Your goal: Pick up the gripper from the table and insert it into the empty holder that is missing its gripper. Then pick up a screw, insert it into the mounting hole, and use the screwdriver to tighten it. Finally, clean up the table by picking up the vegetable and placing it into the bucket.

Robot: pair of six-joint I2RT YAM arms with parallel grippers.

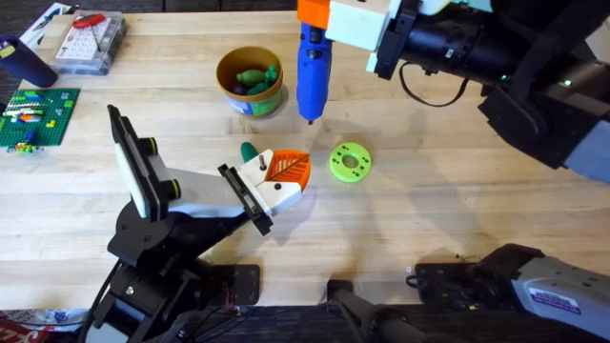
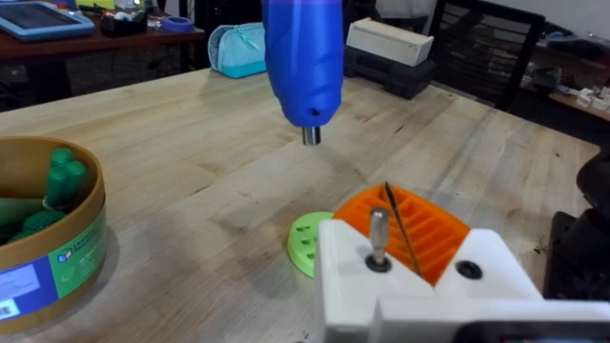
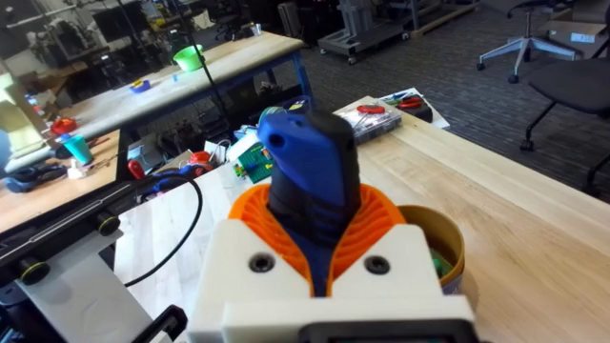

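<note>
My left gripper (image 1: 303,170), white with orange ribbed pads, rests low over the table's middle with its pads together. A small screw (image 2: 378,229) stands upright in a hole on its white mount. My right gripper (image 1: 312,13) is shut on a blue screwdriver (image 1: 311,71) held upright, with its bit hanging above the table behind the left gripper. In the left wrist view the screwdriver (image 2: 303,57) hovers some way beyond the screw. A green vegetable (image 1: 248,150) lies on the table beside the left gripper. The bucket (image 1: 253,103) holds green vegetables.
A green round disc (image 1: 350,162) lies right of the left gripper. At the far left are a green brick plate (image 1: 33,114), a clear parts box (image 1: 91,43) and a dark blue object (image 1: 24,62). Bare wood lies at the front right.
</note>
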